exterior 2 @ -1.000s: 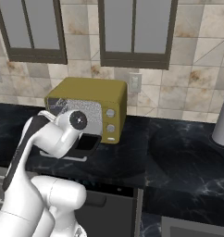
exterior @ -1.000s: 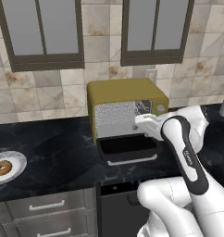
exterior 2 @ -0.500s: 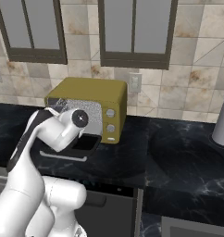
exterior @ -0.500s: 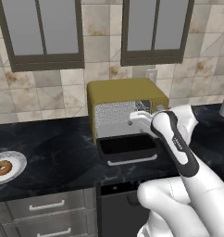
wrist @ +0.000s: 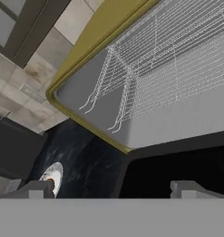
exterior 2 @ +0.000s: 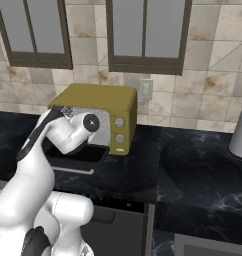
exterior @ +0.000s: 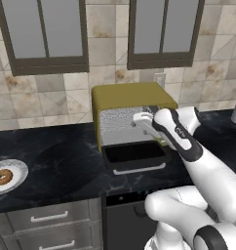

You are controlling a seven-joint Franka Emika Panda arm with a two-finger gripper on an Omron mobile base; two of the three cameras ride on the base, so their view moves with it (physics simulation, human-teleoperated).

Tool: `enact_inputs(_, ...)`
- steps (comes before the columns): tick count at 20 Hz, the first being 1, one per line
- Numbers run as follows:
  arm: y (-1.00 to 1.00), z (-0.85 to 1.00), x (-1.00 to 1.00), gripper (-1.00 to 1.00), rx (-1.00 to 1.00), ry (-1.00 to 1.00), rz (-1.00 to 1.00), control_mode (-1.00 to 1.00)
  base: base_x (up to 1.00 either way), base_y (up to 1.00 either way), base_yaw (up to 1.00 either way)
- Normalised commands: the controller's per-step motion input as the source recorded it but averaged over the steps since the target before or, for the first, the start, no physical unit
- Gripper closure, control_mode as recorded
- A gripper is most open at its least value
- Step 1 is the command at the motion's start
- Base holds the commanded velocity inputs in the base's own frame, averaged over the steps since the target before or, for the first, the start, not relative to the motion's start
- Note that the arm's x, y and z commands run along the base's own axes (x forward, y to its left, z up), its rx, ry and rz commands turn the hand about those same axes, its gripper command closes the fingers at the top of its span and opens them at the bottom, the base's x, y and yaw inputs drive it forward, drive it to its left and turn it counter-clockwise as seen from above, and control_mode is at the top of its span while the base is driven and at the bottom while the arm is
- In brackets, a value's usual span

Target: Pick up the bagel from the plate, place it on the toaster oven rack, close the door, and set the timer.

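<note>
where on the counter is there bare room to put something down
Widest bare patch: dark counter between the plate holding the bagel and the toaster oven. Another stretch lies between the oven and the grey canister in the right base view. Crowded: right before the oven, where the open door lies flat and the gripper hovers.

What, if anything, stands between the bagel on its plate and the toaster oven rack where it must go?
Nothing visible does. The bagel lies on the plate; bare counter runs to the toaster oven, whose door hangs open before the rack.
</note>
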Motion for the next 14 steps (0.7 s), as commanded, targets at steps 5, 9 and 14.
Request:
enact_inputs(5, 0.0, -0.19, 0.24, -1.0, 0.0, -0.09, 0.0, -1.0, 0.0, 0.0, 0.0)
enact_inputs(9, 0.0, -0.28, 0.11, -1.0, 0.0, -0.05, 0.0, -1.0, 0.0, 0.0, 0.0)
enact_inputs(14, 0.0, -0.2, 0.15, -1.0, 0.0, 0.0, 0.0, -1.0, 0.0, 0.0, 0.0)
